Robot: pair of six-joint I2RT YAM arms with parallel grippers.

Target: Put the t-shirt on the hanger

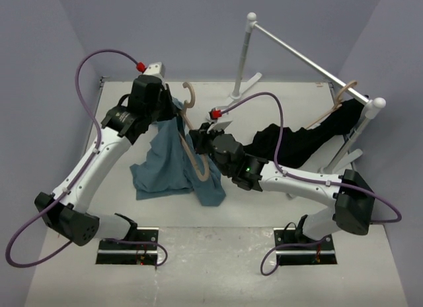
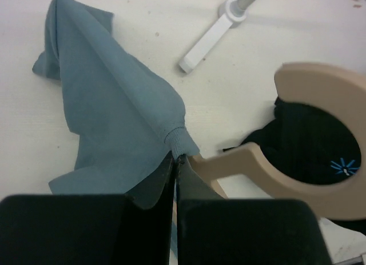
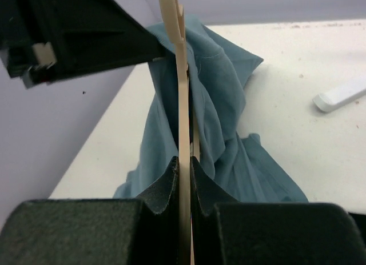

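Right gripper (image 3: 184, 163) is clamped on the hanger (image 3: 182, 93), steadying it so the collar of the t-shirt (image 3: 220, 82), seemingly pinched in the left gripper (image 2: 174, 160), can be drawn over.

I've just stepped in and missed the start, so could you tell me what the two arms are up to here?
The right gripper is clamped on the pale wooden hanger. The left gripper pinches the blue t-shirt at its collar, beside the base of the hanger's hook. The shirt hangs bunched, with part of the wood showing, so it isn't properly on yet.
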